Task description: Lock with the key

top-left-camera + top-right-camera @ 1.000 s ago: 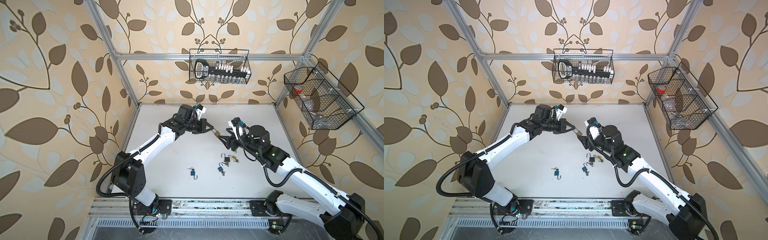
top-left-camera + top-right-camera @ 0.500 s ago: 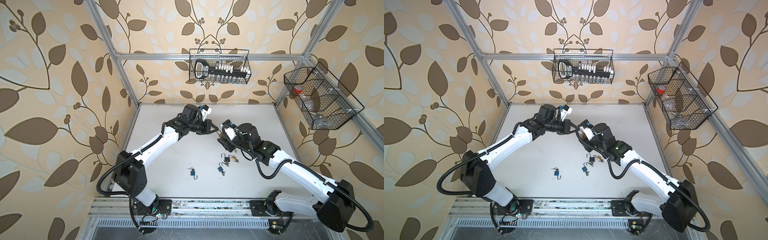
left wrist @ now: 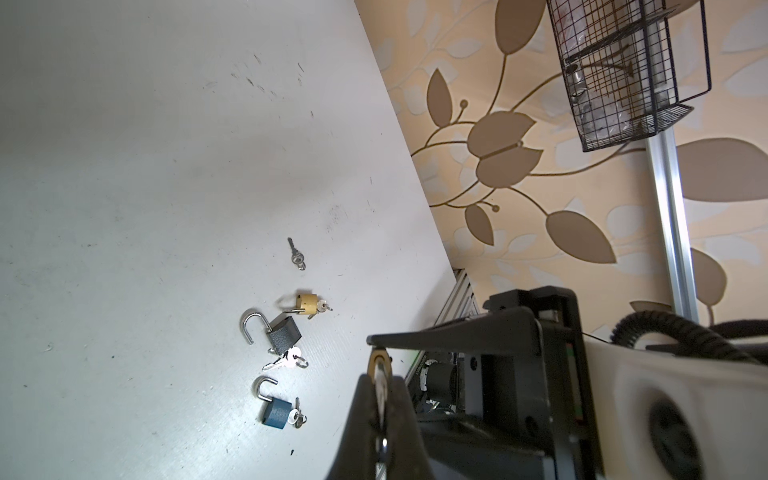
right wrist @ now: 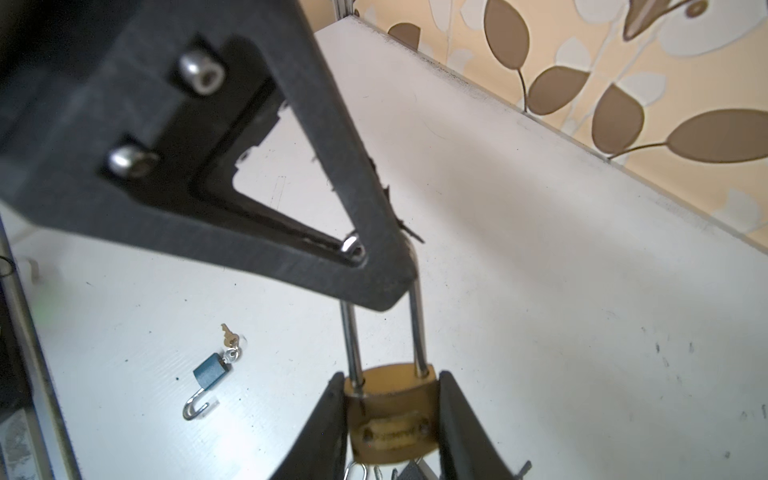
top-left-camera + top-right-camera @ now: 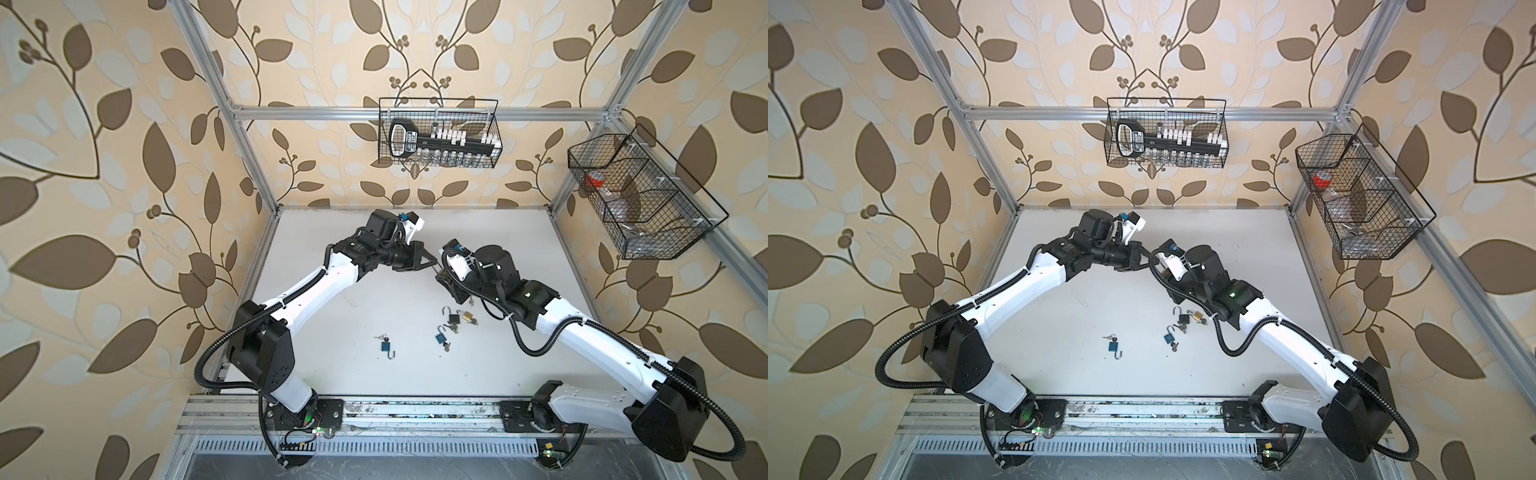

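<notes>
A brass padlock (image 4: 390, 415) with a long silver shackle (image 4: 417, 332) hangs in the air between my two grippers; in both top views only a sliver of the padlock (image 5: 441, 272) shows. My left gripper (image 4: 365, 257) is shut on the top of the shackle; in the left wrist view it (image 3: 379, 380) pinches the silver bar edge-on. My right gripper (image 4: 390, 376) has both fingers pressed against the sides of the brass body. A loose key (image 3: 296, 254) lies on the white table (image 3: 145, 208). Whether a key sits in the held padlock is hidden.
Below the grippers lie a grey padlock (image 3: 282, 334) with open shackle and keys, a small brass padlock (image 3: 307, 304) and a blue padlock (image 3: 276, 411). Another blue padlock (image 5: 386, 345) lies further left. Wire baskets hang on the back wall (image 5: 438, 133) and right wall (image 5: 640, 195).
My right gripper has moved up to the left gripper and narrowed its jaws onto the padlock's body. The left gripper shifted slightly right, still holding the shackle.
</notes>
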Controlling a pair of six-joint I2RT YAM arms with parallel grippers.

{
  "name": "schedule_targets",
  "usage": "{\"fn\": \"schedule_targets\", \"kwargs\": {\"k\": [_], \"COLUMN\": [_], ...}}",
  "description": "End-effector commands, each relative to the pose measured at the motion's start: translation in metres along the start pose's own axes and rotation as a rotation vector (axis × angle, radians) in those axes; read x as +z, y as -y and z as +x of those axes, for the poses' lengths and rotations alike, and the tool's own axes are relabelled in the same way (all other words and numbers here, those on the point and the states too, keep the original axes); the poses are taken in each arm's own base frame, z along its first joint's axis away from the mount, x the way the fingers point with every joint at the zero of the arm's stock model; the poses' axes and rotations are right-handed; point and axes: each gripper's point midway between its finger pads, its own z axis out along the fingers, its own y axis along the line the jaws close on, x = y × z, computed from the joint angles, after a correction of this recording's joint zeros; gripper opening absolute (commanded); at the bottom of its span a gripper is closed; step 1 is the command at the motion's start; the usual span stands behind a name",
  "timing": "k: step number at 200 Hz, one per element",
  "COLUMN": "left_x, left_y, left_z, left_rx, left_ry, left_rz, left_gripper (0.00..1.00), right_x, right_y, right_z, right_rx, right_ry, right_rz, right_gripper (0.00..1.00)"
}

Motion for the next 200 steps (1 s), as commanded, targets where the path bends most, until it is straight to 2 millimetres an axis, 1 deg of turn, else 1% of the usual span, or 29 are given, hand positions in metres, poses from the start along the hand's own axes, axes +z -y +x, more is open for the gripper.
{"fn": "schedule_targets", "kwargs": {"k": [1,24,44,52,66,86,93,109,117,119,122,135,142,160,163,165,177,191,200], "left_x": [-0.005,-0.006,-0.009,-0.010,-0.016,-0.029,-0.034,-0.047,-0.048,-0.056,-0.060,-0.069,-0.072,-0.077,-0.077,-0.078,-0.078,-0.079,-0.079], "left_y": [0.027,0.030,0.036,0.038,0.044,0.048,0.047,0.042,0.031,0.036,0.036,0.022,0.013,-0.006,-0.008,-0.010,-0.020,-0.028,-0.032], "left_z": [-0.006,-0.006,-0.008,-0.008,-0.012,-0.023,-0.026,-0.034,-0.037,-0.038,-0.039,-0.040,-0.039,-0.030,-0.029,-0.027,-0.018,-0.008,-0.002], "left_rx": [0.069,0.069,0.081,0.091,0.114,0.139,0.144,0.148,0.137,0.151,0.155,0.154,0.149,0.136,0.133,0.130,0.111,0.084,0.067], "left_ry": [0.005,0.001,0.009,0.016,0.048,0.114,0.136,0.196,0.214,0.235,0.249,0.280,0.291,0.299,0.298,0.297,0.288,0.286,0.287], "left_rz": [0.081,0.098,0.112,0.118,0.125,0.113,0.102,0.050,0.006,0.004,-0.010,-0.101,-0.147,-0.230,-0.240,-0.246,-0.271,-0.283,-0.282], "left_gripper": [0.00,0.00,0.00,0.00,0.20,0.45,0.52,0.61,0.66,0.66,0.68,0.73,0.76,0.84,0.89,0.91,0.98,0.99,0.99], "right_x": [-0.001,-0.001,-0.004,-0.007,-0.012,-0.018,-0.020,-0.024,-0.027,-0.027,-0.028,-0.028,-0.025,-0.020,-0.018,-0.018,-0.015,-0.012,-0.009], "right_y": [-0.002,-0.005,-0.011,-0.014,-0.012,-0.005,-0.003,0.006,0.012,0.014,0.017,0.031,0.038,0.060,0.064,0.066,0.076,0.088,0.088], "right_z": [-0.012,-0.014,-0.018,-0.020,-0.026,-0.031,-0.034,-0.036,-0.038,-0.039,-0.039,-0.038,-0.033,-0.019,-0.016,-0.015,-0.007,0.002,0.011], "right_rx": [-0.001,0.000,-0.010,-0.020,-0.016,-0.004,0.001,0.019,0.030,0.032,0.039,0.056,0.064,0.074,0.078,0.080,0.080,0.083,0.040], "right_ry": [0.023,0.032,0.063,0.084,0.126,0.166,0.179,0.199,0.214,0.218,0.223,0.235,0.238,0.237,0.231,0.228,0.200,0.168,0.119], "right_rz": [-0.011,-0.030,-0.061,-0.078,-0.066,-0.024,-0.009,0.038,0.068,0.077,0.087,0.126,0.145,0.208,0.219,0.222,0.237,0.273,0.263], "right_gripper": [0.24,0.10,0.00,0.00,0.00,0.00,0.00,0.00,0.00,0.00,0.00,0.00,0.00,0.00,0.00,0.00,0.00,0.00,0.00]}}
